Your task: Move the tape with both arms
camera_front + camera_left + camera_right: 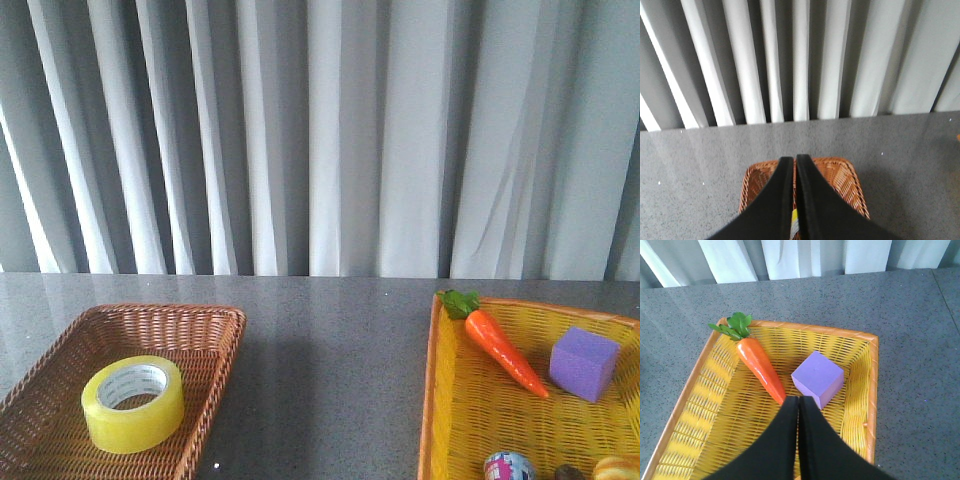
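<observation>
The tape [133, 403], a wide translucent yellow roll with a white printed core, lies flat in the brown wicker basket [215, 350] at the front left. No arm shows in the front view. In the left wrist view my left gripper [794, 159] is shut and empty above the brown basket [855, 185]; a sliver of the tape [794, 220] shows between its fingers, well below them. In the right wrist view my right gripper [798, 399] is shut and empty above the yellow basket [860, 390].
The yellow basket [470, 400] at the front right holds a toy carrot [505, 350], a purple cube [584, 363] and a small patterned ball [510, 466]. The carrot [760, 365] and cube [818, 378] lie just beyond my right fingertips. Grey curtains hang behind the dark speckled table [330, 350].
</observation>
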Motion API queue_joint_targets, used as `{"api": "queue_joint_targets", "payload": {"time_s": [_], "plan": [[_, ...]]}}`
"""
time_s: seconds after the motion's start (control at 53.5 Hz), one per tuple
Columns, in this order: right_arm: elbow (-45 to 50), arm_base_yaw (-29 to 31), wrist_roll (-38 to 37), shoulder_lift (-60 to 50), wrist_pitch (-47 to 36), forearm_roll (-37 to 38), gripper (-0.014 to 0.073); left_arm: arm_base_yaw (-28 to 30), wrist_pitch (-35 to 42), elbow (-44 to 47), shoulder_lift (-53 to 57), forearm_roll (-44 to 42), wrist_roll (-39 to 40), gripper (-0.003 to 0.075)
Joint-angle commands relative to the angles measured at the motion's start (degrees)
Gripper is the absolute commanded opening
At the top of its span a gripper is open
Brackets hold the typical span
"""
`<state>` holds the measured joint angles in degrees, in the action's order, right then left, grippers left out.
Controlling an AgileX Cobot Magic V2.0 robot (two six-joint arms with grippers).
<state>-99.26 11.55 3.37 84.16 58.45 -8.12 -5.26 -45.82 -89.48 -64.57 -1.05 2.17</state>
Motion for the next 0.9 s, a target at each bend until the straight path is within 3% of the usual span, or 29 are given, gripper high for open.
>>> {"api": "queue_joint_targets", "payload": {"time_s": [0.0, 0.187, 0.392, 0.635, 0.878], "plan": [[-1.37, 0.44, -0.12, -1.79, -3.11, -0.23, -0.0009, 0.00, 17.43, 13.11, 11.11, -0.62, -0.47, -0.0007], [-1.37, 0.44, -0.12, -1.79, -3.10, -0.23, -0.0009, 0.00, 36.67, 46.56, 31.11, -1.30, -0.48, -0.0007], [-1.37, 0.44, -0.12, -1.79, -3.10, -0.23, -0.0009, 1.00, 41.21, 74.15, 51.59, -1.30, -0.08, -0.0007], [-1.37, 0.44, -0.12, -1.79, -3.10, -0.23, -0.0009, 6.27, 44.96, 89.59, 66.31, -1.08, 1.80, -0.0007], [-1.37, 0.44, -0.12, -1.79, -2.98, -0.23, -0.0009, 6.27, 44.79, 89.73, 66.22, -1.30, 1.23, -0.0006]]}}
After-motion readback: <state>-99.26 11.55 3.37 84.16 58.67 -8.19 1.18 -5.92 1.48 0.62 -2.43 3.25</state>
